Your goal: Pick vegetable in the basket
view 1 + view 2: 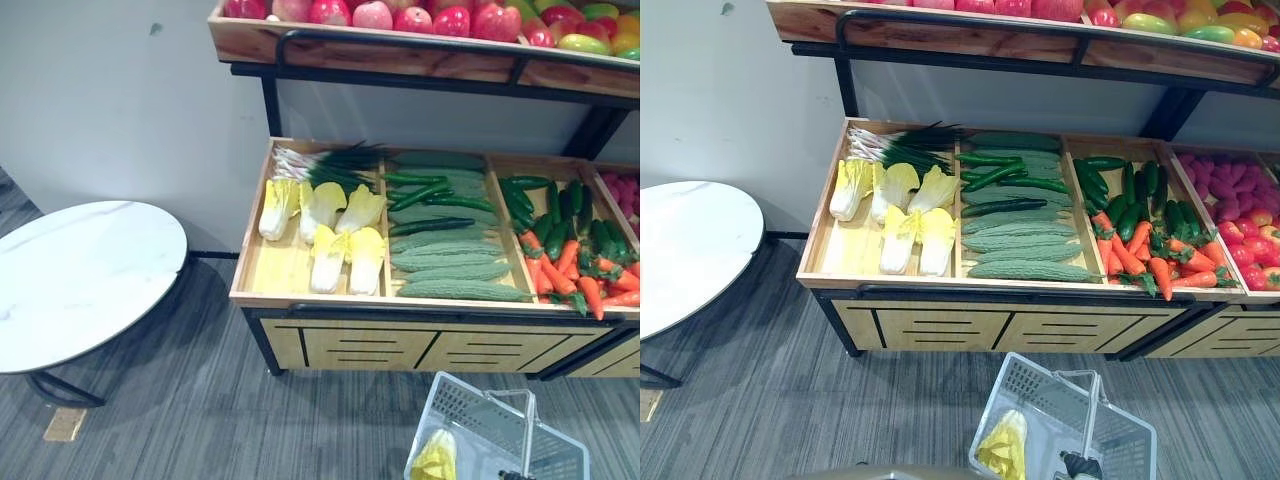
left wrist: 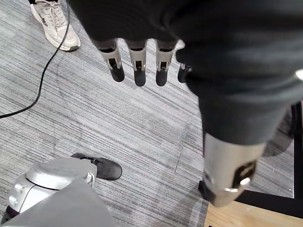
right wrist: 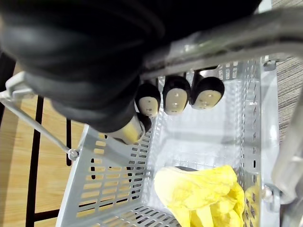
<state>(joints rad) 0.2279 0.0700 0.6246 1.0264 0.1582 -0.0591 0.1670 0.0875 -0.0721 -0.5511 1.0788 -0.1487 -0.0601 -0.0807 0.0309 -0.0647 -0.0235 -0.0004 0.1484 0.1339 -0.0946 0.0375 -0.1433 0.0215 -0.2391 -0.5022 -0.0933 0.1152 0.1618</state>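
Fingers (image 3: 175,97) of the right hand (image 3: 85,61) are curled round the handle (image 3: 227,35) of one pale grey basket (image 3: 113,189). One yellow cabbage (image 3: 203,194) lies on the basket's bottom.

From the left wrist, the left hand (image 2: 156,23) hangs with straight, slack fingers (image 2: 138,64) holding nothing, over grey carpet (image 2: 118,123). One pale shoe (image 2: 54,21) of a person stands on that carpet.

From the head, the basket sits low in front of the wooden stand (image 1: 255,270). The stand's leftmost compartment holds five cabbages (image 1: 328,258), three at the back and two in front, with one bunch of spring onions (image 1: 325,160) behind them. The next compartment holds bitter gourds (image 1: 455,268) and cucumbers (image 1: 430,190), and the one after it carrots (image 1: 558,278), all stacked too closely for me to count. One round white desk (image 1: 80,270) stands to the stand's left.
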